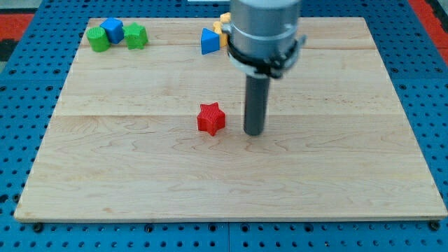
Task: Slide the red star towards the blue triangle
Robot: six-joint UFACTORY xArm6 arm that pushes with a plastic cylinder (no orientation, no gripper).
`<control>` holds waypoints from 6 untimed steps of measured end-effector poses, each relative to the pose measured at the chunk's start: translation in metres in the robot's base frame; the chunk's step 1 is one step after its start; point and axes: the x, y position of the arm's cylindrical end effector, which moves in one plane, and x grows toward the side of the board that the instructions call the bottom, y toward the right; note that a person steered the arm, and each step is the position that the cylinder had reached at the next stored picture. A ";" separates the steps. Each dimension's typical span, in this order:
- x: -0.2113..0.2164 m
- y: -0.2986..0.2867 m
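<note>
**End effector beside the red star, on the wrong side for the push**

The end effector is a straight dark rod with no jaws, so there is nothing on it to open, close or grip; my tip (253, 132) stands on the pale wooden desk (350, 175) just to the view's right of the small red plastic star-shaped block (211, 117), near it but apart, with a strip of bare wood between them.

The red star sits near the middle of the desk. The blue plastic triangular block (208, 40) lies well apart from the red star, almost straight toward the view's top. Just right of the blue triangle, a yellow block (224, 22) shows only in part, hidden behind the grey arm housing (264, 31); its shape cannot be made out.

My judgement: to send the red star toward the blue triangle, my tip should press from the star's bottom side. Where it stands now, a push would drive the star leftward instead, so this placement reads as a staging spot.

Far up and left of the red star, two green blocks (98, 39) and (136, 36) flank a blue block (112, 29), the three clustered together.

No brand, label or writing is legible anywhere.
</note>
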 end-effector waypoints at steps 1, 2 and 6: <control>0.024 -0.052; -0.047 -0.083; -0.107 -0.042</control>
